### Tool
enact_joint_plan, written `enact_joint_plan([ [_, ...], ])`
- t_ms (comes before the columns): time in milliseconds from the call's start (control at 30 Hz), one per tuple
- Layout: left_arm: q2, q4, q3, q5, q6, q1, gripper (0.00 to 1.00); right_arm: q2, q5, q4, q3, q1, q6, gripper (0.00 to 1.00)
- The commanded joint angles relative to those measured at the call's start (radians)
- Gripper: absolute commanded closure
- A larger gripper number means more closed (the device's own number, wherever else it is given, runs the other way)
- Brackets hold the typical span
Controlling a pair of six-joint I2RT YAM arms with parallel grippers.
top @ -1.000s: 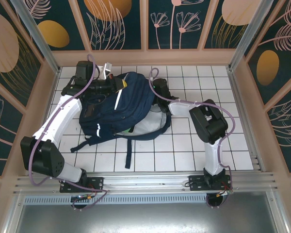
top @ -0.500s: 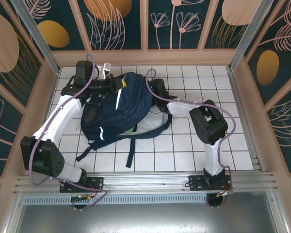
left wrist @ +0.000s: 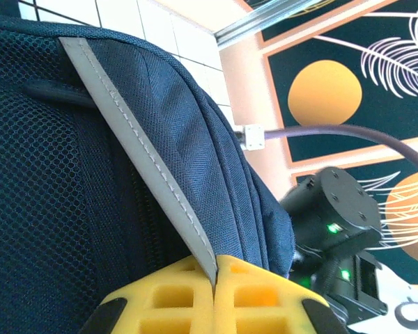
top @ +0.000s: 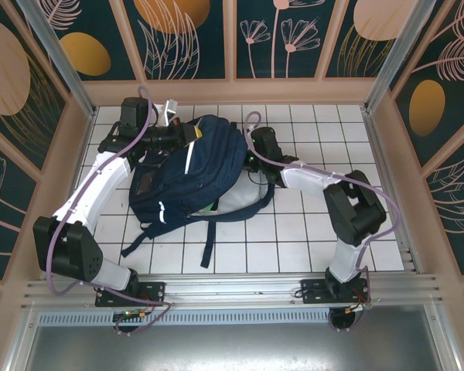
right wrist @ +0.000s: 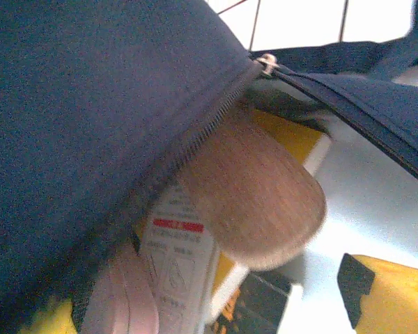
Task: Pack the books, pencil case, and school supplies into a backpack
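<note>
Navy backpack [top: 187,168] pinched by outstretched left hand [left wrist: 214,273].

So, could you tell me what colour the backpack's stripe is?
Pale grey stripe on navy backpack; left wrist view shows it best.

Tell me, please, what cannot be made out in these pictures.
- Right wrist view: the books lie mostly under the backpack flap; their number is hidden.
- Right wrist view: print on the whitish packet is blurred.
- Right wrist view: a brown rounded tab, too blurred to identify.
- Left wrist view: left end effector is cut off by the bottom edge.
</note>
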Motion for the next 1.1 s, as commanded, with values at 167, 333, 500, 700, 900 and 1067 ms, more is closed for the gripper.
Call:
enact_joint_plan([
  [167,-0.053,0.028,-0.106,-0.147,0.113,-0.103,1.0,-0.288,0.25,-0.084,-0.225,-0.152,0.007,0.16],
  [333,0.042,0.151,-0.199,-0.204,0.056,-0.257,0.92,-0.249,0.179,-0.14,-0.173,-0.213,-0.051,0.16],
  [500,0.125,0.186,-0.19,-0.231,0.047,-0.318,0.9,-0.125,0.028,-0.154,-0.076,-0.241,-0.104,0.16],
  [700,0.229,0.039,-0.077,-0.31,0.178,-0.421,0.94,0.042,-0.09,-0.247,0.101,-0.246,-0.173,0.17],
  [900,0.368,-0.083,0.063,-0.352,0.281,-0.55,0.87,0.016,-0.035,-0.244,0.079,-0.26,-0.148,0.17],
  [1067,0.267,-0.082,0.04,-0.468,0.279,-0.553,0.48,-0.025,0.013,-0.244,0.021,-0.266,-0.14,0.17],
])
